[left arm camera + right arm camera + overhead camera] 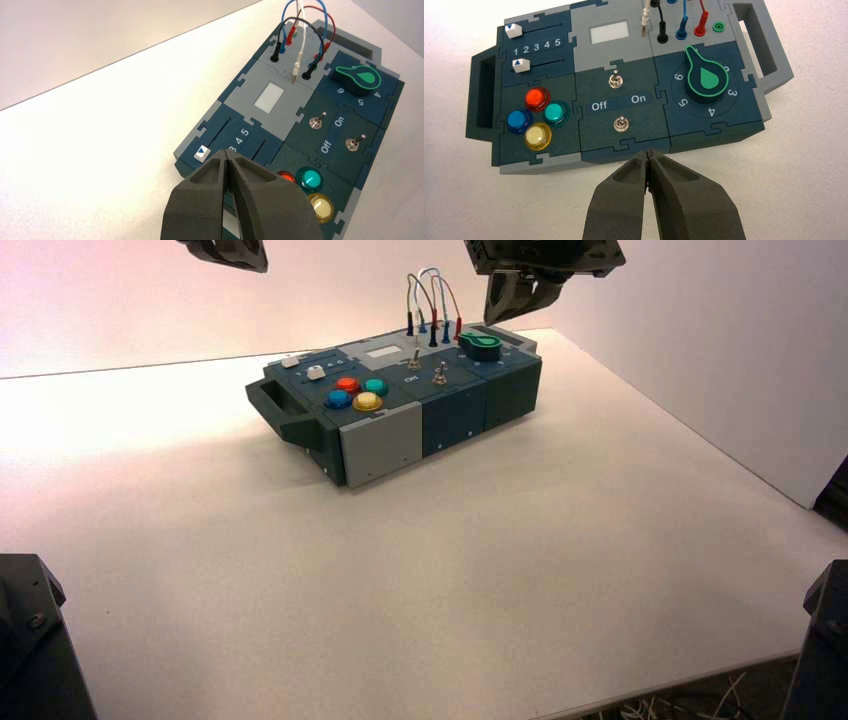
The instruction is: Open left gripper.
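Here the left pincer (227, 156) hovers closed, empty, above the box's (350, 165) button end.

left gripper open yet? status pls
Not yet. Done: nothing visible. In hand: the left gripper hovers above the box near its slider end, fingertips together and holding nothing. The right gripper is also shut, hovering by the box's edge near the toggle switches. Left: spread the left fingers.

White surface (420, 580) – flat, matte, w/ wall behind and at right. One thing lies directly on it: the dark blue-and-grey box (400, 405), set toward the far side, turned at an angle – handle end left.
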Tool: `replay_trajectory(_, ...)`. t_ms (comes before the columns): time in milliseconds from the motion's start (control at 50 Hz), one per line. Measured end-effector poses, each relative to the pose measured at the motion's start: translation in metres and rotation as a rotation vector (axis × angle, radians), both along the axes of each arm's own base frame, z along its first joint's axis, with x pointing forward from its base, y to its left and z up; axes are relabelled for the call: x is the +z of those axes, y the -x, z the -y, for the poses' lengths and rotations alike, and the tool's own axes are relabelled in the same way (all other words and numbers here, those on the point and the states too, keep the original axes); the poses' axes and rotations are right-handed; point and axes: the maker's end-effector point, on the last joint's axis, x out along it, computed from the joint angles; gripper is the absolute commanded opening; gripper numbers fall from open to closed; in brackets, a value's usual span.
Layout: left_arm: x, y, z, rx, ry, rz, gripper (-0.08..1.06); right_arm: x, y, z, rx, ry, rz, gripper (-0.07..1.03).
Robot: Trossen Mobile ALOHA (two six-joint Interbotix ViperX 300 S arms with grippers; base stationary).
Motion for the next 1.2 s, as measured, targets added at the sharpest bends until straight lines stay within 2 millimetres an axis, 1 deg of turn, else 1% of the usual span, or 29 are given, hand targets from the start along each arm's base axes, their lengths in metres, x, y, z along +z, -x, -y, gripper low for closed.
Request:
replay_trajectory(300,0.0022,0.0013,0.0019,-0.005,0.003,0.006,-0.03,-0.0043,0.003,0.0025,-0.002,0.006,-0.011,-0.02)
replay_trajectory(600,0.0032,0.0028,0.002,-0.007,0.004,0.008,-0.03,-0.0039,0.0032,0.0026,-0.001,0.006,-0.011,-0.02)
replay_trajectory(620,0.0032,0.0028,0.002,-0.007,0.004,0.008,-0.02,-0.0039,0.0035,0.0021,0.0,0.006,-0.011,-0.02)
replay_trajectory(700,0.0026,0.0032,0.0019,-0.007,0.003,0.007,0.11,-0.0039,0.0032,0.0026,-0.001,0.006,-0.011,-0.02)
replay_trajectory(720,0.0026,0.0032,0.0019,-0.007,0.003,0.007,0.18,-0.0045,0.0036,0.0021,0.0,0.007,-0.012,-0.02)
replay_trajectory(740,0.0026,0.0032,0.0019,-0.007,0.003,0.007,0.21,-0.0039,0.0035,0.0021,0.0,0.006,-0.011,-0.02)
replay_trajectory(760,0.0026,0.0032,0.0019,-0.007,0.003,0.007,0.32,-0.0039,0.0032,0.0026,-0.001,0.006,-0.011,-0.02)
replay_trajectory(780,0.0026,0.0032,0.0019,-0.007,0.003,0.007,0.4,-0.0039,0.0032,0.0026,-0.001,0.006,-0.011,-0.02)
replay_trajectory(820,0.0026,0.0032,0.0019,-0.007,0.003,0.007,0.46,-0.0039,0.0035,0.0021,0.0,0.006,-0.011,-0.02)
replay_trajectory(840,0.002,0.0037,0.0018,-0.008,0.002,0.006,0.57,-0.0045,0.0032,0.0026,-0.001,0.007,-0.012,-0.02)
replay_trajectory(900,0.0026,0.0032,0.0019,-0.007,0.003,0.007,0.61,-0.0041,0.0037,0.0021,0.0,0.007,-0.012,-0.02)
replay_trajectory(960,0.0024,0.0033,0.0018,-0.006,0.003,0.008,0.68,-0.0039,0.0035,0.0021,0.0,0.006,-0.011,-0.02)
replay_trajectory(1000,0.0024,0.0033,0.0018,-0.006,0.003,0.008,0.75,-0.0041,0.0034,0.0026,-0.001,0.007,-0.012,-0.02)
replay_trajectory(1040,0.002,0.0031,0.0018,-0.007,0.002,0.009,0.86,-0.0047,0.0037,0.0021,0.0,0.008,-0.013,-0.02)
replay_trajectory(1060,0.0021,0.0026,0.0019,-0.006,0.003,0.008,0.94,-0.0045,0.0032,0.0026,-0.001,0.007,-0.012,-0.02)
replay_trajectory(1080,0.0015,0.0026,0.0019,-0.007,0.002,0.007,0.98,-0.0041,0.0034,0.0026,-0.001,0.007,-0.012,-0.02)
replay_trajectory(1120,-0.0007,0.0029,0.0018,-0.007,0.0,0.002,1.03,-0.0039,0.0032,0.0026,-0.001,0.006,-0.011,-0.02)
replay_trajectory(1200,-0.0051,0.0027,0.0019,-0.006,-0.003,-0.011,1.02,-0.0041,0.0034,0.0026,-0.001,0.007,-0.012,-0.02)
